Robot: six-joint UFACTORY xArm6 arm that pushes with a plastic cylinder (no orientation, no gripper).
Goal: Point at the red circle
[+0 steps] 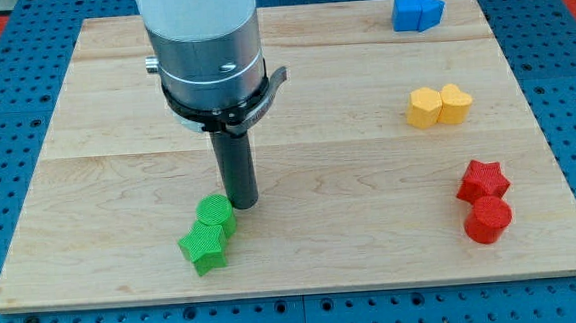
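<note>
The red circle (488,219) lies near the board's bottom right, touching a red star (483,181) just above it. My tip (243,205) rests on the board at the lower centre-left, far to the left of the red circle. It sits right beside a green circle (214,214), which touches a green star (204,247) below it.
A yellow pair of blocks (439,105) sits at the right middle and a blue pair (417,12) at the top right. The wooden board (117,142) lies on a blue perforated table. The arm's grey body (206,46) rises above the tip.
</note>
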